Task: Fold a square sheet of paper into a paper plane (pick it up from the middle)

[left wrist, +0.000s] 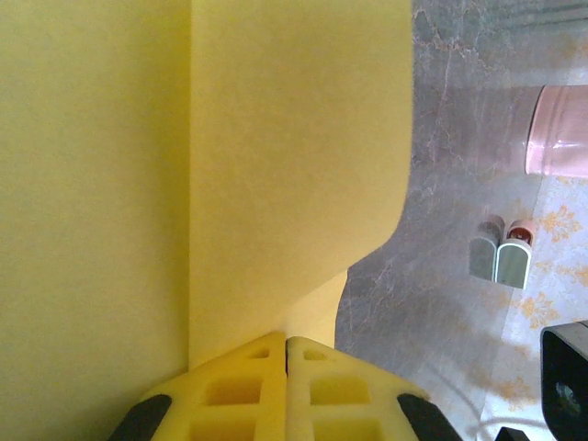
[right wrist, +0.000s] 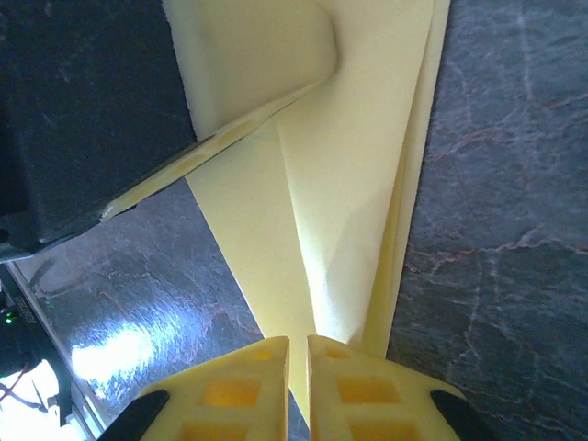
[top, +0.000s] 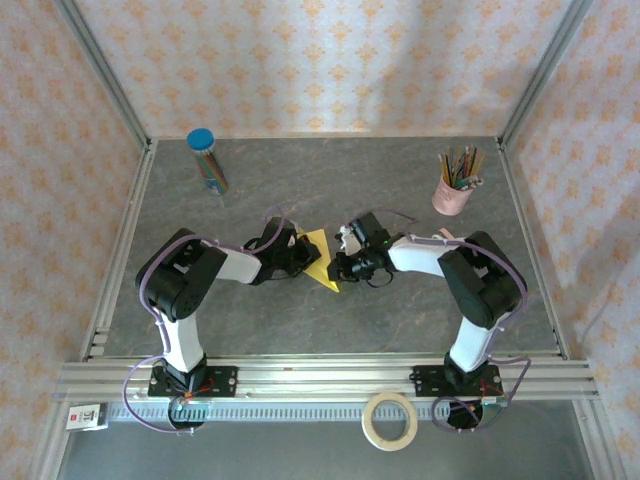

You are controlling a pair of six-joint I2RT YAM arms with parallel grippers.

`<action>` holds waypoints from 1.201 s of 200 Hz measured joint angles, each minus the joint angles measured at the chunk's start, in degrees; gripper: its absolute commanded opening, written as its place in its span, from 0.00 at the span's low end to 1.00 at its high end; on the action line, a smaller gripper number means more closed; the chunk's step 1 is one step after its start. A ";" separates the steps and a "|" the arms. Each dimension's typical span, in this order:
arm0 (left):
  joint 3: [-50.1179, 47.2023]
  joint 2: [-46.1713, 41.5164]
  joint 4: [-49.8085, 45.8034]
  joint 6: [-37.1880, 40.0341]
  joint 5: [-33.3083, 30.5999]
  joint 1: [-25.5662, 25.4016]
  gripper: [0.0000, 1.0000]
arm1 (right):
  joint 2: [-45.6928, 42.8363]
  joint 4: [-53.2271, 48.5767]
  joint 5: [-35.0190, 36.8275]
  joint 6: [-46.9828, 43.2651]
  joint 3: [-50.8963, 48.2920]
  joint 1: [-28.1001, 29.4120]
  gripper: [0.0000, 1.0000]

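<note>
Pincers of both arms meet over the middle of the grey tabletop (top: 400, 320), with the yellow paper plane (top: 322, 258) between them. The left pincer (top: 298, 256) is pressed together on the paper; in its wrist view the left pincer (left wrist: 285, 342) has its tips touching and the paper plane (left wrist: 294, 138) spreading away from them. The right pincer (top: 345, 266) stands slightly open at the sharp end; in its wrist view the right pincer (right wrist: 298, 342) shows a thin slit between its tips, where the narrow point of the paper plane (right wrist: 349, 184) runs in. Whether the paper touches the tabletop I cannot tell. A pink cup (top: 453, 192) of pencils and a blue-capped tube (top: 206, 160) stand well apart at the back
</note>
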 measured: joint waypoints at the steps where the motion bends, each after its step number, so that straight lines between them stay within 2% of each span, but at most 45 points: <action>1: 0.00 0.00 0.02 -0.02 0.00 0.00 0.04 | 0.00 0.00 -0.02 0.02 0.00 0.00 0.13; 90: -1.14 0.00 2.19 -0.28 0.24 0.04 0.06 | 0.00 -1.27 -0.42 -1.31 -0.74 0.52 0.13; 195: -1.14 0.00 2.03 -0.52 -0.07 0.04 0.03 | -0.02 -1.73 1.22 -2.14 -1.68 0.90 0.12; 240: -1.11 0.00 1.88 -0.83 0.00 0.00 0.03 | -2.97 -1.51 2.25 -2.10 -5.18 0.90 0.10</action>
